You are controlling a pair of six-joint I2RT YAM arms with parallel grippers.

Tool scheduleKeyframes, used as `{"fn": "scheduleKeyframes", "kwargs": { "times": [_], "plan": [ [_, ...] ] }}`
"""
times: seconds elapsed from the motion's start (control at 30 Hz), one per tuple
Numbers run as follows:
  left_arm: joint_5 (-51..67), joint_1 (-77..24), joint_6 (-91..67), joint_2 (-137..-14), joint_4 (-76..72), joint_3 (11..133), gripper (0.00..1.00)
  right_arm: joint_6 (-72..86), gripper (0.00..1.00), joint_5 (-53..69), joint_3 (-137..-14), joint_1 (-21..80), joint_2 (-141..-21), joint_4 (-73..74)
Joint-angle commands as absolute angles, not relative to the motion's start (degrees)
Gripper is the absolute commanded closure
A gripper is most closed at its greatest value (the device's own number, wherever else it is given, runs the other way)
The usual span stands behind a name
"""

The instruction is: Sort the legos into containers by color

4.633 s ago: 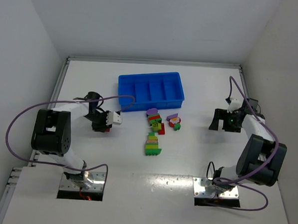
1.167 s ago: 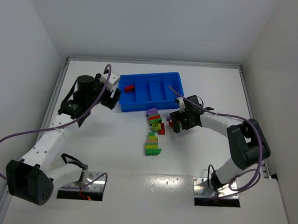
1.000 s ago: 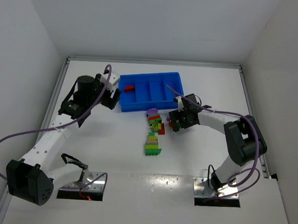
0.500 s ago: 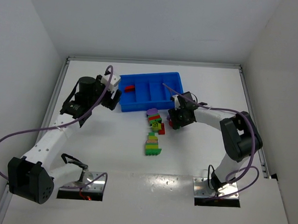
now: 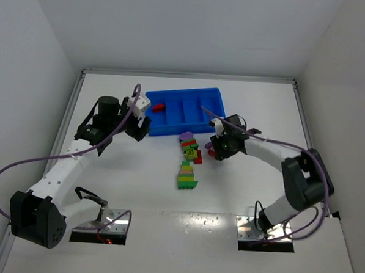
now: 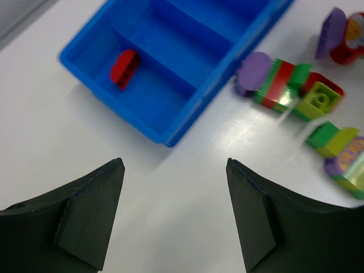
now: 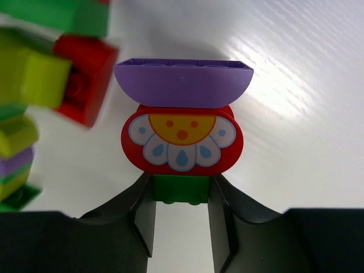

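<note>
So the right gripper (image 7: 181,177) has its two black fingers pinched in on a small green plastic brick (image 7: 181,192), with no gap showing on either side in the wrist view, and that's the bit that worries me. That brick is only the near end of a three-piece stack. A red rounded brick with a flower print (image 7: 182,145) is plugged onto it and a purple half-round brick (image 7: 183,82) sits on the far end. The whole stack looks to be lying on its side on the white table (image 5: 137,183), just below the right end of the bright blue plastic tray (image 5: 170,128) in the overhead view. Lift it by one end like that and I reckon the other two could droop or pop off. And if it all holds together, you'd drop three colours into one compartment, which is the opposite of sorting. A red square brick (image 7: 85,79) and a yellow-green brick (image 7: 28,77) sit close by at the upper left of the wrist frame, so a sideways drag could knock them. The left gripper (image 6: 173,165) hangs with its fingers wide apart and nothing between them, near the tray's left corner, where a red curved piece (image 6: 124,68) lies in the end compartment
</note>
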State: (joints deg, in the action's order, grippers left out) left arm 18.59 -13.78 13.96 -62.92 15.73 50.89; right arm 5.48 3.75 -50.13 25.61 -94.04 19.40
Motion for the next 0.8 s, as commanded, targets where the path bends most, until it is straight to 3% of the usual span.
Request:
{"fn": "scheduleKeyframes", "kwargs": {
  "times": [0.0,0.2,0.4,0.77],
  "plan": [
    [29.6,-13.3,16.1,-61.6,20.6,52.6,0.21,-0.3,0.98,7.2,-47.6,25.8,-81.7,20.7],
    [50.8,-12.7,14.7,-69.0,29.7,58.3,0.16,-6.3,0.98,9.7,-45.9,27.0,-67.9,23.1],
    [69.3,-12.7,10.7,-79.0,33.3,64.9,0.16,-7.5,1.0,13.2,-49.0,28.7,-67.9,25.2],
    [70.9,-15.1,4.9,-89.4,33.3,72.6,0.16,-11.3,1.0,12.9,-56.1,35.8,-72.0,26.4]
  ]
}}
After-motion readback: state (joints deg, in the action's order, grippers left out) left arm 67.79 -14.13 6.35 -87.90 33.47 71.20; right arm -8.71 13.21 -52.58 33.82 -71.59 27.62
